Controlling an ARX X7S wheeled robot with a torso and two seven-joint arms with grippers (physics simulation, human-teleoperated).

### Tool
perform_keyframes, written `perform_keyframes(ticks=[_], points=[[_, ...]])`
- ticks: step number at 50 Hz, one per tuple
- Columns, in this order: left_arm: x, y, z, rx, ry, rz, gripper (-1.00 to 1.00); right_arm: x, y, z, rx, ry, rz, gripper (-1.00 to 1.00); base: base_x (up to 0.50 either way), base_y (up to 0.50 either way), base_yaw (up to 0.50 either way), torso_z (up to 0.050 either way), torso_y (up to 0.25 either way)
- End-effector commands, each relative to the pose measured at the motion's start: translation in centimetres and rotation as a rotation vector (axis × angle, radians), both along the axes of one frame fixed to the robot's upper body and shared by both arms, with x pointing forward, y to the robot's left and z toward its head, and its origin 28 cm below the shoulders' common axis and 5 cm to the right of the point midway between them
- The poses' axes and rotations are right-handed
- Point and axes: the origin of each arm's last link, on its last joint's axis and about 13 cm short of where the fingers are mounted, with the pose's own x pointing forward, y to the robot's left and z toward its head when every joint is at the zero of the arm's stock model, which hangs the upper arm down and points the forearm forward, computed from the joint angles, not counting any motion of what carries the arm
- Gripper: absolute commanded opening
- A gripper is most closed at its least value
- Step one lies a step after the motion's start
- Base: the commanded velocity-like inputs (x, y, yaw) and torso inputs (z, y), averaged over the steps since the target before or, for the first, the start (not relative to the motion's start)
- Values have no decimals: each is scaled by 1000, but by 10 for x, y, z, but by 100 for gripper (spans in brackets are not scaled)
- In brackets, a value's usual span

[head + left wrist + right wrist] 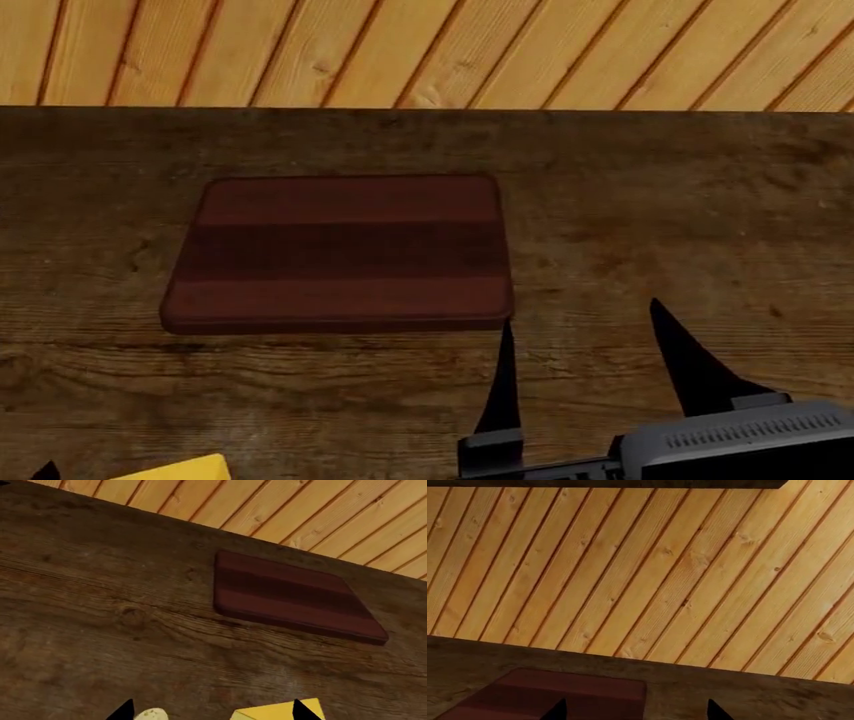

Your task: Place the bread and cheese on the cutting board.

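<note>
While the right end effector (pixel 581 345) hangs spread and grasping nothing beside the board (pixel 340 252), the left end effector (pixel 210 711) gapes above bread (pixel 152 714) and cheese (pixel 275 712).

The right gripper (pixel 581 345) has 2 thin black fingers (pixel 502 385), each a flat blade that narrows to a sharp point. They rise from a black base block, and beside it sits a grey housing (pixel 747 435) with a row of fine ribbed slots along its upper face. In the left wrist view, only 2 small black triangular tips of the left gripper (pixel 210 711) show. The right wrist view likewise shows just 2 dark pointed tips. No cables, screws or markings can be made out.
</note>
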Motion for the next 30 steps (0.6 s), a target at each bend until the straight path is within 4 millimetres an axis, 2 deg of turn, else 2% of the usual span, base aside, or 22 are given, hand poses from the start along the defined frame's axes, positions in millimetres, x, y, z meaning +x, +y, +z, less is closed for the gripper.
perform_keyframes(ticks=[1,13,30], points=[[1,-2,-13,1,54,36,100,0,0,0,0,-1,1,100,0,0,0,0,0],[-4,-1,-19,22,64,64,100,1,1,0,-2,2,7,100,0,0,0,0,0],[-3,-1,-39,82,119,93,100,2,0,-3,1,4,11,100,0,0,0,0,0]])
